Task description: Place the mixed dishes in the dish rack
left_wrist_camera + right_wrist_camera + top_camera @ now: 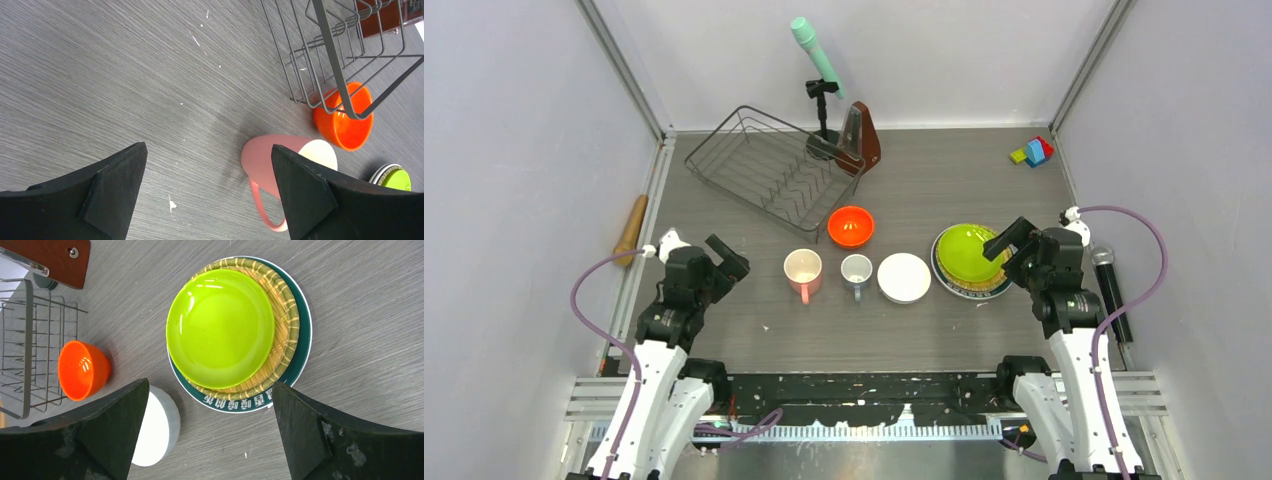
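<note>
- both pincers are released: the left gripper and the right gripper each hold their black fingers spread wide, with nothing between them.
- all the dishes stand on the grey wood-grain table, and none is in the dish rack.
- the rack is thin dark wire with zigzag slots. it sits at the far left, its long axis skewed to the table edges.
- key relation: the plate stack lies just ahead of and below the right gripper, centred between its fingers in the right wrist view. the right arm is plainly the nearer one.
- stack order, top down: glossy lime-green plate, woven tan plate, teal-rimmed plate with printed characters on its rim.
- the pink mug stands upright ahead of the left gripper, toward its right finger, handle pointing to the near edge. the left arm is nearer to it and to the rack.
- between mug and stack stand the small grey-blue mug and the matte white bowl.
- the glossy orange-red bowl stands just beside the rack's near corner.
- i judge the top plate's thin, smooth rim calls for an edge pinch. slipping is the risk.
</note>
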Controlling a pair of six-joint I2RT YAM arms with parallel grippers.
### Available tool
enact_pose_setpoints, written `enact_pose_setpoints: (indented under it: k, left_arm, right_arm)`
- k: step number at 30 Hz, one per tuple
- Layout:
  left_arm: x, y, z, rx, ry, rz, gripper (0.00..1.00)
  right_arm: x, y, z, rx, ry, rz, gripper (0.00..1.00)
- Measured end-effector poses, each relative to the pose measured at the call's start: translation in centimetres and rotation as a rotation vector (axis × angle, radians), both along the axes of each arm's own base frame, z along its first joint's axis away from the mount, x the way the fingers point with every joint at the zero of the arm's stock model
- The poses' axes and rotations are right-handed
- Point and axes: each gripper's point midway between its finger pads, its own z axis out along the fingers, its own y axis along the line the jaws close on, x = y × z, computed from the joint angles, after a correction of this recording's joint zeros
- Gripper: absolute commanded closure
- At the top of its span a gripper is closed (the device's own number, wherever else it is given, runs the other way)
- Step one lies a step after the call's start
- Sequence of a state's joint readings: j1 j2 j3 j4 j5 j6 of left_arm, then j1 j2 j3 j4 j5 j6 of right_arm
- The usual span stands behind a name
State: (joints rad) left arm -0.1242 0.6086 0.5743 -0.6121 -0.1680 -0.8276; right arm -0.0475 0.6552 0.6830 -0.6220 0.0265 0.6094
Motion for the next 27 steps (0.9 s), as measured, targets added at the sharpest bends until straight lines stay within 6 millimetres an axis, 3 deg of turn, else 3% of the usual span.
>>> enact_pose_setpoints:
  k: [8,16,22,27]
  left_arm:
    - [-0.3,-1.9,0.7,-0.004,-0.029,-0.153,0.01]
    - [0.7,-6.8,3.5,-0.121,-0.154,-0.419,0.05]
    - [1.8,-10.2,4.3,-0.191,-0.172,-0.557,0.08]
    - [1.5,-15.1,6.0,-0.189,-0.192,-0.728,0.11]
  right_arm:
    - [0.1,0.1,-1.9,0.035,0.065,-0.021,0.04]
    - [0.7,-0.1,-4.9,0.077,0.184,-0.089,0.19]
    - [1.1,-0.6,-7.2,0.099,0.261,-0.127,0.27]
    - [1.4,-1.3,-8.8,0.143,0.282,-0.154,0.34]
